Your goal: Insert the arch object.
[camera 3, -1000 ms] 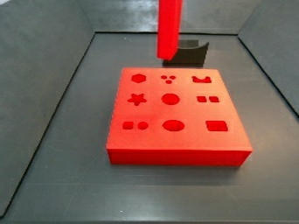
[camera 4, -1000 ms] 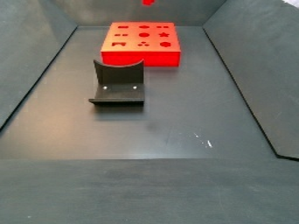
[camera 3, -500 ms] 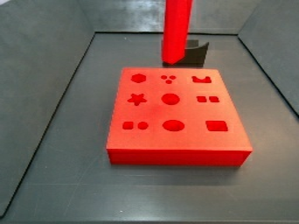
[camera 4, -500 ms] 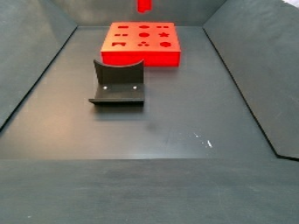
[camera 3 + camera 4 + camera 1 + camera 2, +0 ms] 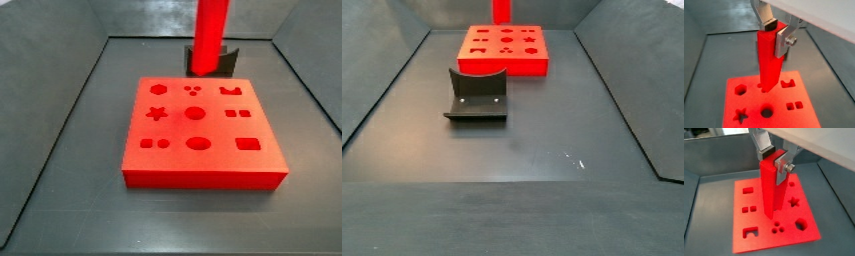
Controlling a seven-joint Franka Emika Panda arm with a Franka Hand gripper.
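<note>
The arch object, a long slim bright-red bar (image 5: 771, 65), hangs upright in my gripper (image 5: 775, 31), whose silver fingers (image 5: 784, 41) are shut on its upper end. It shows the same way in both wrist views (image 5: 773, 193). Its lower end hovers over the flat red board (image 5: 807, 117) with shaped holes, between the hexagon hole (image 5: 741, 90) and the arch-shaped hole (image 5: 787, 83). In both side views only the bar (image 5: 209, 35) (image 5: 501, 10) shows, above the far part of the board (image 5: 201, 165) (image 5: 502, 66); the gripper is out of frame there.
The dark fixture (image 5: 477, 95) stands on the grey floor, apart from the board; in a side view it (image 5: 227, 58) sits just behind the bar. Grey walls (image 5: 54, 90) enclose the floor on the sides and at the back.
The bar has moved right in one side view and left in the other, and come lower towards the board. The board and the fixture have not moved.
</note>
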